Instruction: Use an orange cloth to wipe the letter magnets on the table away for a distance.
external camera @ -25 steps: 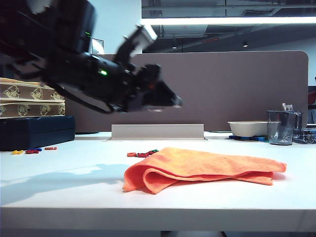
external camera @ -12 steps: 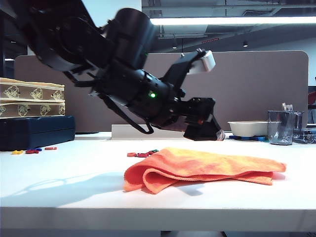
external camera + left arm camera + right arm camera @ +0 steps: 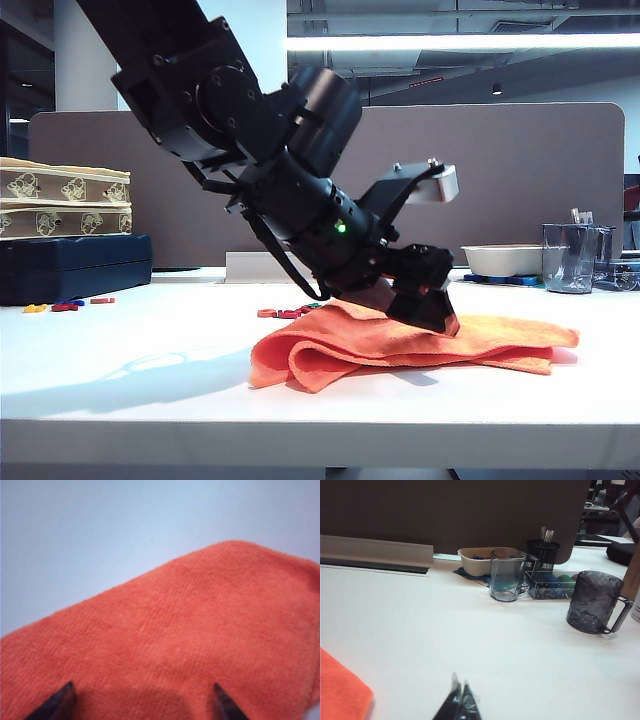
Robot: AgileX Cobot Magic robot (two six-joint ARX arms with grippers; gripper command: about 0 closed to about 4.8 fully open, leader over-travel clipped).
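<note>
1. The left gripper (image 3: 432,312) has dropped from upper left onto the orange cloth (image 3: 400,345) at centre frame, jaws apart, nothing gripped yet.
2. The letter magnets (image 3: 288,312) lie untouched behind the cloth on the surface (image 3: 150,380); next comes the grasp.
3. The right gripper (image 3: 458,705) hangs over bare surface with jaws together.

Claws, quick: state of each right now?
Left claw: open, tips spread over the orange cloth, not gripping it.
Right claw: shut, empty, above the table.

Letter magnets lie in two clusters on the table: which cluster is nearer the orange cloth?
The letter magnets just behind the orange cloth, beside the left hand; the other cluster sits far left.
</note>
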